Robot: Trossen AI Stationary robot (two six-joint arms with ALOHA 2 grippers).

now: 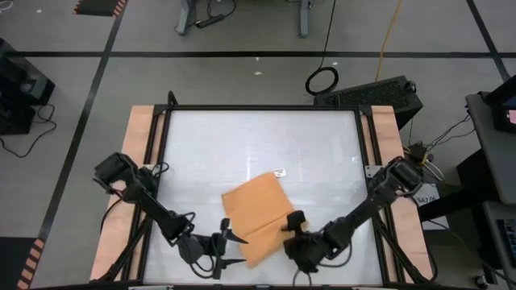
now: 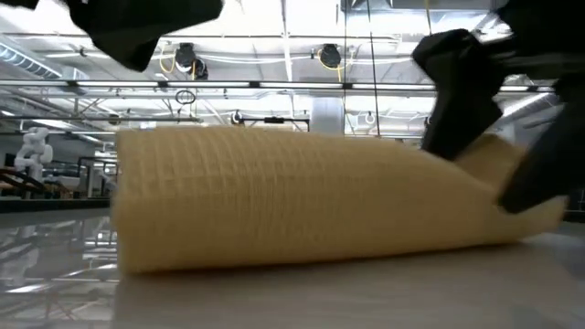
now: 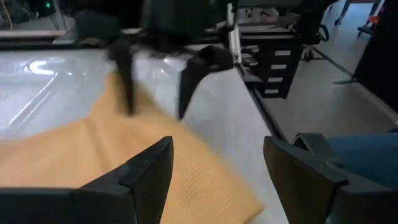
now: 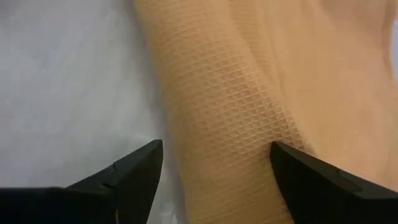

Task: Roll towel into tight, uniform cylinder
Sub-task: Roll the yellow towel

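Observation:
The orange-tan towel (image 1: 256, 216) lies on the white table near its near edge. Its white tag (image 1: 280, 172) is at the far corner. In the low view its near part (image 2: 292, 196) bulges up as a loose, thick fold or roll. My left gripper (image 1: 234, 244) stands open at the towel's near left corner, its fingers above the cloth (image 3: 81, 155). My right gripper (image 1: 292, 228) is open at the towel's right side. Its fingers stand on either side of the raised fold (image 4: 217, 112). My right gripper slants down from the near right, one open finger on each side of the towel's raised fold (image 2: 494, 151). I cannot tell whether a finger touches the cloth. The towel rests on the table.
A black frame (image 1: 258, 107) rims the white table, and wooden boards (image 1: 137, 161) run along both sides. The far half of the tabletop (image 1: 258, 137) is bare. On the floor beyond the table lie cables and a black case (image 1: 379, 93).

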